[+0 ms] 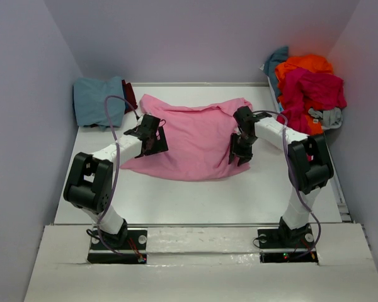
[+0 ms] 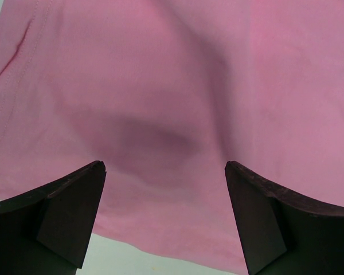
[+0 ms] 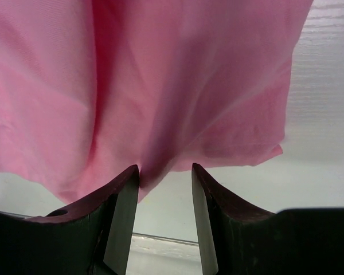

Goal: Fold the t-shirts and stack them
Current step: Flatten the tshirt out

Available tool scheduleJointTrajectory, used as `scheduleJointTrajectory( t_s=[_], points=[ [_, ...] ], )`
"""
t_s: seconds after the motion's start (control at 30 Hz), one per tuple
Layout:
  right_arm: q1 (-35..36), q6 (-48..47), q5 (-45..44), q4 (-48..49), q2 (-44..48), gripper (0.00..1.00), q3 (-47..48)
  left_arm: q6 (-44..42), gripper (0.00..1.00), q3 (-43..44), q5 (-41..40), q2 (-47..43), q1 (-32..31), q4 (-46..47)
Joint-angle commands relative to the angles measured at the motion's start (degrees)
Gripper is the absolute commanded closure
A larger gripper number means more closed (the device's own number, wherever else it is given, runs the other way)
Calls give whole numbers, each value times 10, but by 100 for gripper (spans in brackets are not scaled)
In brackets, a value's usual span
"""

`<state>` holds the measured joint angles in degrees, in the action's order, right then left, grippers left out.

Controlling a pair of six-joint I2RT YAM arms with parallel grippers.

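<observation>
Left gripper [image 2: 165, 166] released, jaws wide over pink t-shirt [image 1: 195, 141]. Right gripper [image 3: 165, 167] half-parted, hem barely at one jaw. Risk: shallow bite slips, fold skews.

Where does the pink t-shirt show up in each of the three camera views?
Top external: pink t-shirt lies central on the white table.
Left wrist: fills the frame above the open left tool.
Right wrist: upper left, its edge reaching the right tool.
Shared landmark: the white table, bare beside the shirt's edge.
</observation>
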<state>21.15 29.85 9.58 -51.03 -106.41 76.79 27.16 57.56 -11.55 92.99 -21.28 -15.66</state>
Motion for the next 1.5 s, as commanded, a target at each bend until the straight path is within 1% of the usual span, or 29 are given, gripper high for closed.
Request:
scheduleJointTrajectory(
  t_s=[0.0, 0.17, 0.27, 0.43, 0.57, 0.67, 0.77, 0.87, 1.1, 1.27, 1.33, 1.37, 1.4, 1.47],
  points=[
    [8, 9, -12, 2, 40, 52, -15, 1, 3, -12, 6, -6, -2, 8],
    [8, 14, -20, 0, 67, 52, -39, -2, 3, -16, 7, 2, -2, 12],
    [8, 24, -25, 18, 80, 52, -56, -3, 3, -15, 9, 8, -2, 14],
    [8, 29, -25, 23, 68, 50, -55, -7, 3, -10, 9, 17, -2, 12],
    [8, 39, -46, 37, 81, 50, -58, -12, 3, -4, 6, 16, -2, 9],
    [8, 39, -50, 16, 60, 52, -46, -15, 3, -1, 6, 19, -2, 6],
    [8, 52, -55, 38, 72, 56, -59, -18, 3, 3, 4, 23, -2, 4],
    [8, 63, -67, 54, 84, 56, -71, -20, 3, 7, 4, 25, -2, 3],
    [8, 63, -48, 67, 38, 55, -73, -28, 3, 21, 2, 35, -2, -5],
    [8, 58, -33, 86, -13, 56, -60, -30, 3, 18, 1, 38, 4, -4],
    [8, 52, -31, 84, -34, 60, -43, -30, 3, 17, 3, 41, 4, -4],
    [8, 51, -28, 86, -43, 65, -43, -29, 3, 16, 6, 42, 4, -5],
    [8, 50, -25, 91, -59, 76, -38, -29, 4, 15, 9, 44, 9, -4],
    [8, 48, -18, 90, -75, 82, -32, -27, 5, 11, 14, 46, 9, -3]
  ],
)
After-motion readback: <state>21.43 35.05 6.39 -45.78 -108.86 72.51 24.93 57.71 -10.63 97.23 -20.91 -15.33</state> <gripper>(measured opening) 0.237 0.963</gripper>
